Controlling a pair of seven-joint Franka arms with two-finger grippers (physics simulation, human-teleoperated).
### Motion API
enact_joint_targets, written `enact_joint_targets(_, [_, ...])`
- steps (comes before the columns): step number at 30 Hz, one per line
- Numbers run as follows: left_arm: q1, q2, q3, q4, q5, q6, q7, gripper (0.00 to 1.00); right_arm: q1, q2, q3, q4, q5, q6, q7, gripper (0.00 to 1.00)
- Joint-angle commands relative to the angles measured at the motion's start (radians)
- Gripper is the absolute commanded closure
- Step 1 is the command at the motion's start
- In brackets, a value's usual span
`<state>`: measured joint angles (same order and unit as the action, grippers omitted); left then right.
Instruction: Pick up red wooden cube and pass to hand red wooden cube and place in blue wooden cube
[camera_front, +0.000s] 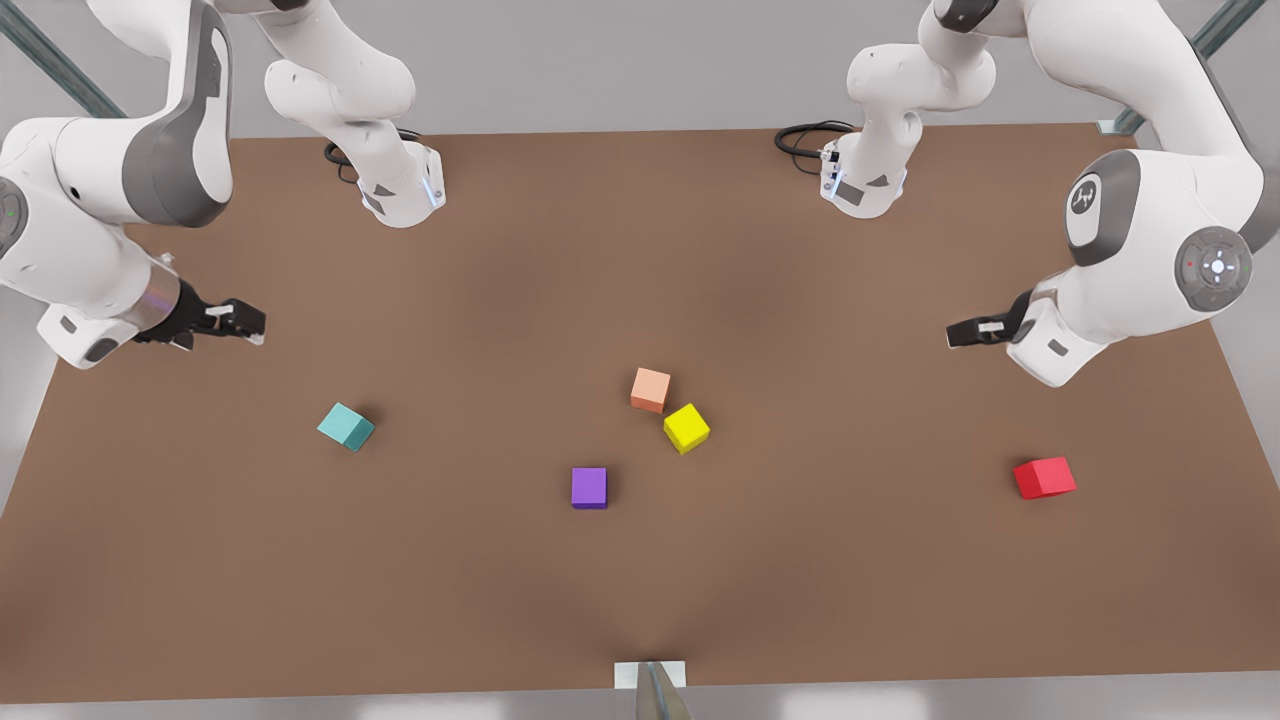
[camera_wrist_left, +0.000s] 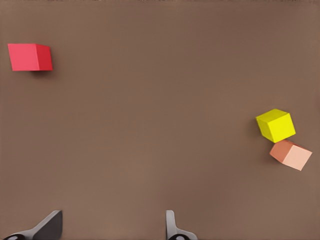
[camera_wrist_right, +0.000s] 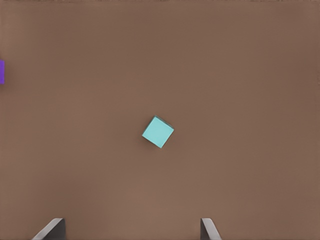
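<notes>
Left end effector (camera_front: 962, 333), fingers spread wide and empty, hovers near the small bright red wooden cube (camera_front: 1044, 478) on the brown worktop (camera_front: 640, 600), poised for pickup; right end effector (camera_front: 240, 322), likewise wide, waits above the teal-blue wooden cube (camera_front: 346, 427).

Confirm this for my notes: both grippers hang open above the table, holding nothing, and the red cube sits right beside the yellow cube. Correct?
Not quite. The cube beside the yellow cube is the pale orange cube. The red cube lies alone, far toward the front view's right. The rest holds: the left gripper and right gripper hang open above the table, holding nothing.
</notes>
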<state>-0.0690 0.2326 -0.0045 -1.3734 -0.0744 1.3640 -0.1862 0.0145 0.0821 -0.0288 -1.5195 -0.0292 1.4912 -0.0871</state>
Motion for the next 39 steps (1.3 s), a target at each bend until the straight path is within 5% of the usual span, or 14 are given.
enact_joint_targets(1, [0.002, -0.001, 0.000, 0.000, 0.001, 0.026, -0.064, 0.00, -0.005, -0.001, 0.000, -0.002, 0.002, 0.034, -0.023, 0.00])
enact_joint_targets(3, [0.003, 0.025, 0.006, 0.005, 0.002, 0.027, -0.065, 0.00, -0.005, -0.001, 0.000, -0.002, 0.002, 0.032, -0.023, 0.00])
enact_joint_targets(7, [0.166, 0.491, 0.026, 0.390, -0.001, 0.107, 0.131, 0.00, -0.011, 0.005, -0.005, -0.007, 0.032, 0.032, -0.017, 0.00])
enact_joint_targets(13, [0.290, 0.652, 0.077, 0.379, -0.002, 0.409, 0.413, 0.00, -0.008, 0.004, -0.005, -0.013, 0.034, 0.026, -0.016, 0.00])
enact_joint_targets(39, [0.333, 0.723, 0.090, 0.235, 0.021, 0.535, 0.545, 0.00, -0.008, 0.005, -0.003, -0.031, 0.040, 0.027, -0.019, 0.00])
